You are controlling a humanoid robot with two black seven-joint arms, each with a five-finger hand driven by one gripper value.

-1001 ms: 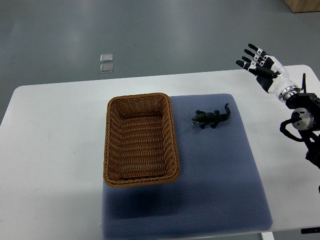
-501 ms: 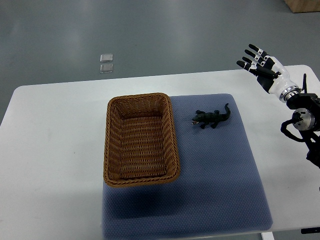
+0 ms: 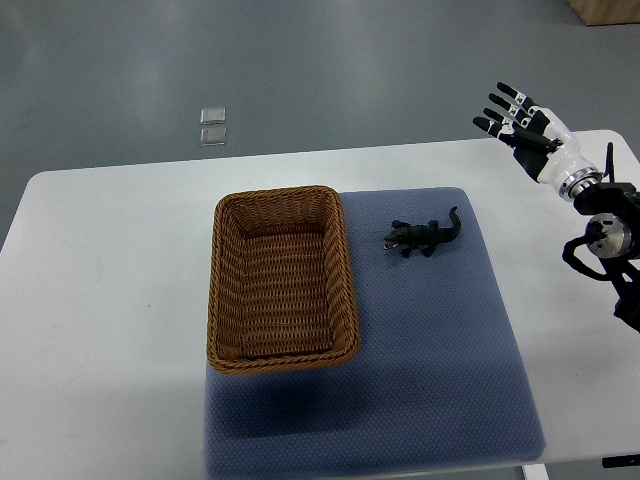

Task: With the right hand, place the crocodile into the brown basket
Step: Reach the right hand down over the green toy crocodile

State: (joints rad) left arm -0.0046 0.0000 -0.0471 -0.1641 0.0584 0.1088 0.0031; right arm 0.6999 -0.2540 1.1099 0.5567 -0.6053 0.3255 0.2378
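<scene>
Crocodile, a small dark toy, is seen lying flat on the blue mat, in the mat's far right part. Its tail is curled up toward the mat's far edge and its head is turned toward the mat's left side.

The brown basket is set on the left part of the mat, with its long sides running from the mat's far edge toward its near edge. A strip of bare mat is left between the basket's right rim and the crocodile, so the two are near but apart.

The mat is spread on a white table. The right hand is held in the air beyond the mat's far right corner, well apart from the crocodile. Its fingers are spread wide and straight, and nothing is held in them. The arm's dark joints are seen to the right of the mat.

Two small clear squares are seen on the grey floor beyond the mat's far left corner.
</scene>
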